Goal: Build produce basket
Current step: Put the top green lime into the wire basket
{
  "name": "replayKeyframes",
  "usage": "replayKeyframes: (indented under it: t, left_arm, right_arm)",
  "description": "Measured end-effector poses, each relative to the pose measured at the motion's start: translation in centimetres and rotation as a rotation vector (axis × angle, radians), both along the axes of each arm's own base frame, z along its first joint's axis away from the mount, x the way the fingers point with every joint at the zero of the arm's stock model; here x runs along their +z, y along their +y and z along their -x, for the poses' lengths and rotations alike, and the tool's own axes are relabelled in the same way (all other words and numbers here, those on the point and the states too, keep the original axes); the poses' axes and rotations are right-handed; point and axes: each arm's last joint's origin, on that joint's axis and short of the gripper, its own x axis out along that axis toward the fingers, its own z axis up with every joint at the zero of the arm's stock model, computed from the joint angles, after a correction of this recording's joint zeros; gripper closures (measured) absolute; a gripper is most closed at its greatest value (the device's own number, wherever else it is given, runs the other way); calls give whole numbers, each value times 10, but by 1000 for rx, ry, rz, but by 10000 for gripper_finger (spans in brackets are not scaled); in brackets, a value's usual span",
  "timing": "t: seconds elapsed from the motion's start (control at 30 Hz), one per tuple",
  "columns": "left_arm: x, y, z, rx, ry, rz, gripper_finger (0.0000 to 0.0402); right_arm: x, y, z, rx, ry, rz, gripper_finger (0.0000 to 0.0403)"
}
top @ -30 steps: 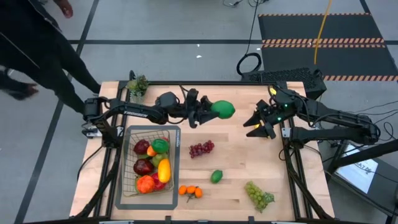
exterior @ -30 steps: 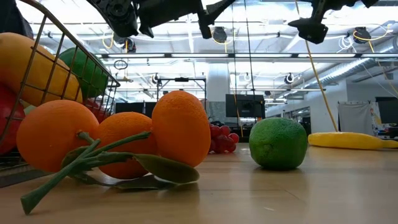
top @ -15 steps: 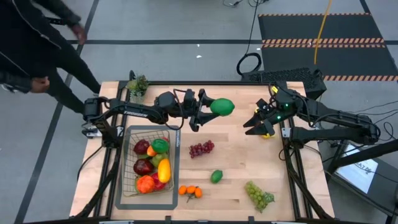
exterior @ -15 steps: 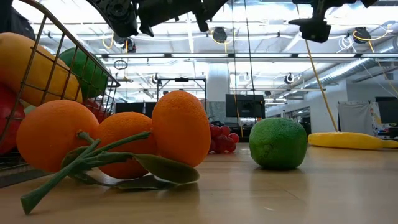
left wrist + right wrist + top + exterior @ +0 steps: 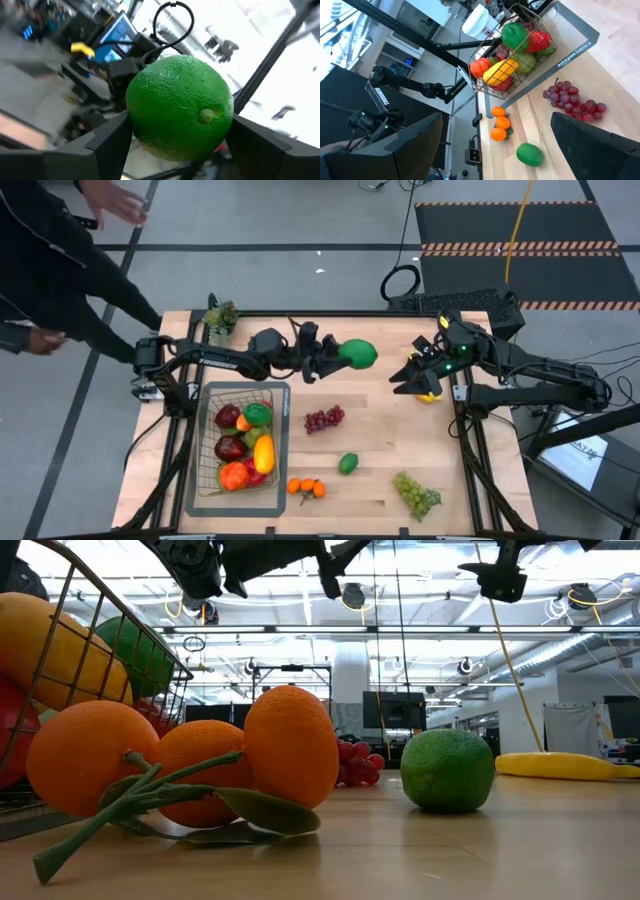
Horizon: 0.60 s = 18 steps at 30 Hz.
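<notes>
Moved: the left gripper (image 5: 328, 358) has swung slightly back and forth with its lime; the person's hand (image 5: 122, 204) has shifted beyond the counter.
Left gripper: clamped on the lime (image 5: 179, 107), raised above the counter (image 5: 380, 430), right of the basket (image 5: 282, 442).
Right gripper: fingers apart, empty (image 5: 405, 376), hovering near the far right.
Handling: the lime looks light, hard and round, likely to slip; hold across its middle.
Around: purple grapes (image 5: 324, 418), a second lime (image 5: 347, 463), oranges (image 5: 306, 487), green grapes (image 5: 416, 494).
In the way: the basket's piled fruit; a free spot looks scarce.
</notes>
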Motion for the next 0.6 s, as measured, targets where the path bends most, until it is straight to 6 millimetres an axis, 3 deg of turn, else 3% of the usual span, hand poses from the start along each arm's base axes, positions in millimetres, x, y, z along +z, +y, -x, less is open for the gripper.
replayKeyframes:
  t: [0.27,0.6]
  left_arm:
    - [0,0,0,-141,62,341,108]
    - [0,-11,-1,-287,125,610,108]
  right_arm:
    - [2,-1,-1,-30,-18,8,35]
    - [2,-4,-2,-112,-24,86,35]
